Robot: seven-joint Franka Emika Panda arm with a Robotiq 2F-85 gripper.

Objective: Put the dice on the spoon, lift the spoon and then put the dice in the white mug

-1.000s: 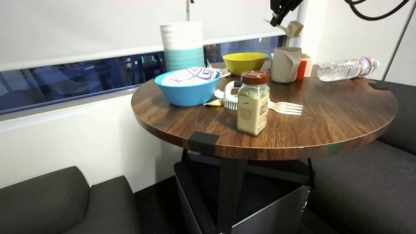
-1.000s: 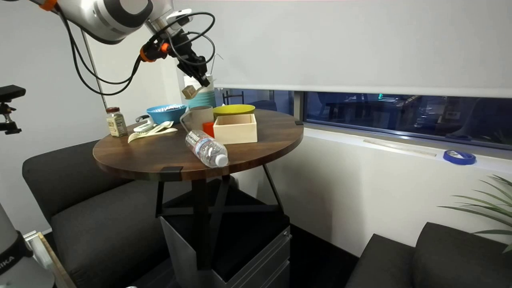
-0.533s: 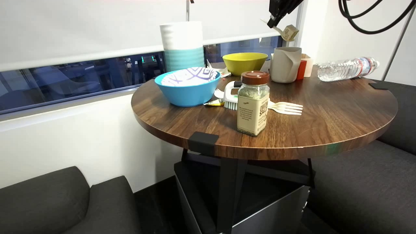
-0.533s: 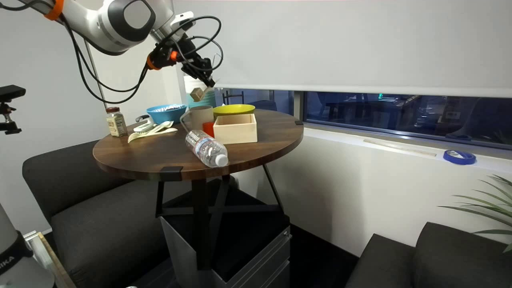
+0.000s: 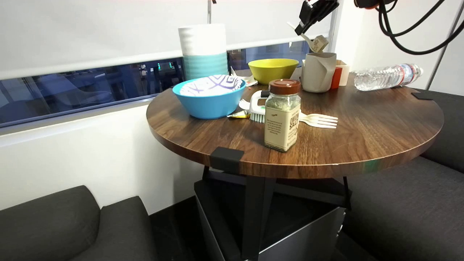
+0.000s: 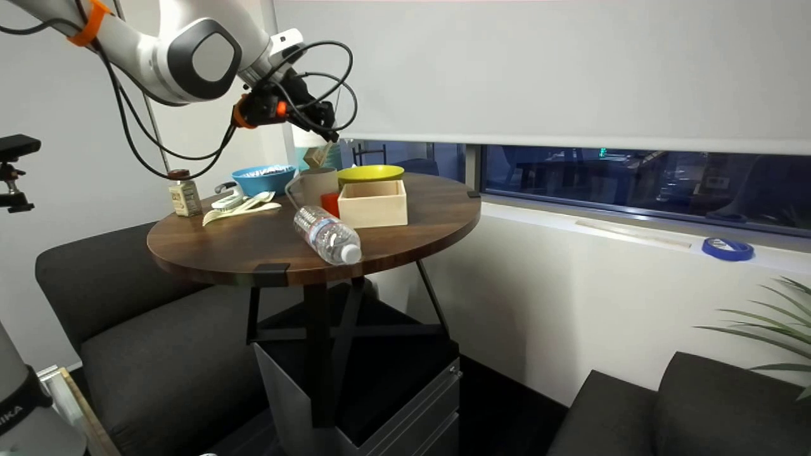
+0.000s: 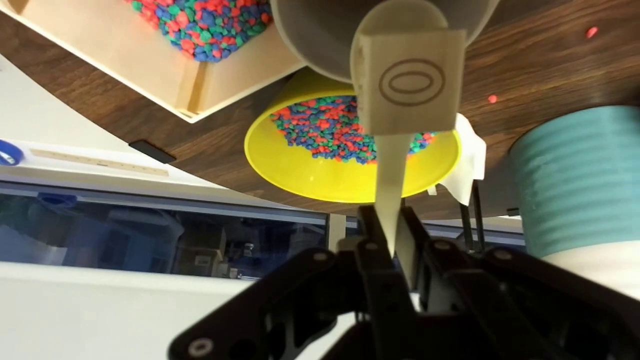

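Near end, wrist view: gripper [image 7: 389,227] pinched on the handle of the spoon [image 7: 391,172]. Risk, judged: spoon slopes down, so a tilt off-line or a rim bump could drop the dice [image 7: 412,85] outside the white mug [image 5: 317,75]. Dice: pale, wood-like cube, brown double-oval mark, on spoon's far end, just above mug.
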